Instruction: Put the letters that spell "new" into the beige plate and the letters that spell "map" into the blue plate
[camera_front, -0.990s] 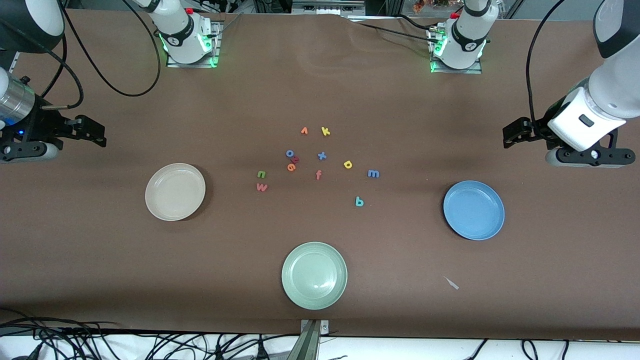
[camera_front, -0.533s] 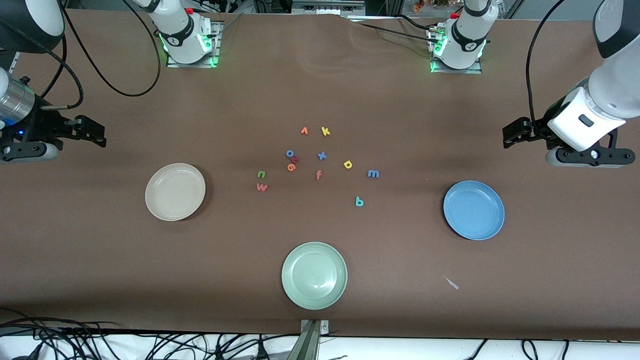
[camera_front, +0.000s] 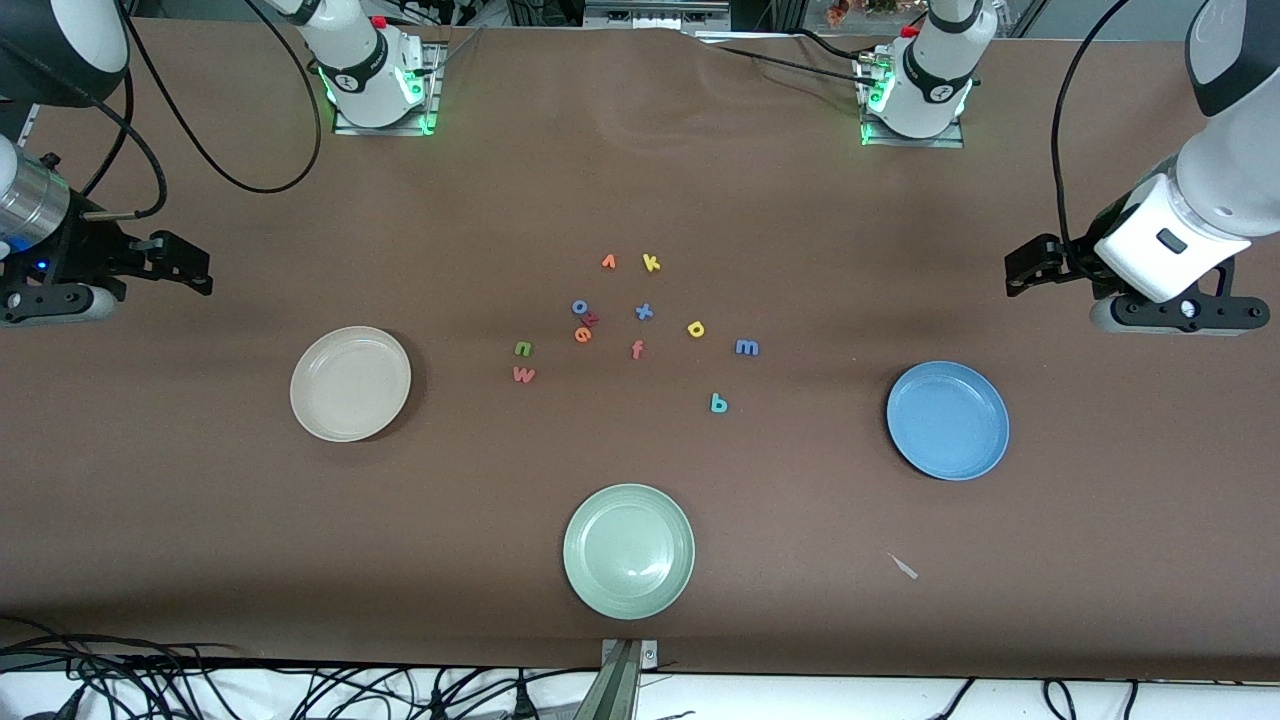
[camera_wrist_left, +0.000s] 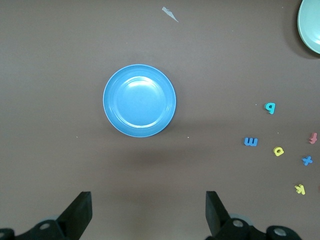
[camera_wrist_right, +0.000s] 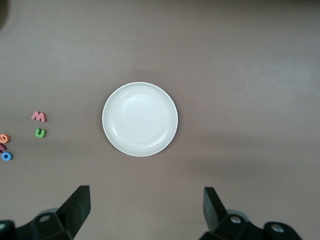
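Nothing has moved since the earlier frame: my left gripper (camera_wrist_left: 145, 212) hangs over bare table above the blue plate (camera_front: 947, 420), my right gripper (camera_wrist_right: 145, 212) likewise above the beige plate (camera_front: 350, 383), both jaws wide and empty, each waiting beside its own target. All plates are bare, the pale green plate (camera_front: 628, 550) being my landmark. Farther from the camera than it lie the tiny foam letters: green n (camera_front: 523, 348) and pinkish-red w (camera_front: 524, 374) toward the beige plate, orange e (camera_front: 582, 334), yellow a (camera_front: 696, 328), blue m (camera_front: 747, 347) and teal p (camera_front: 718, 403) toward the blue.
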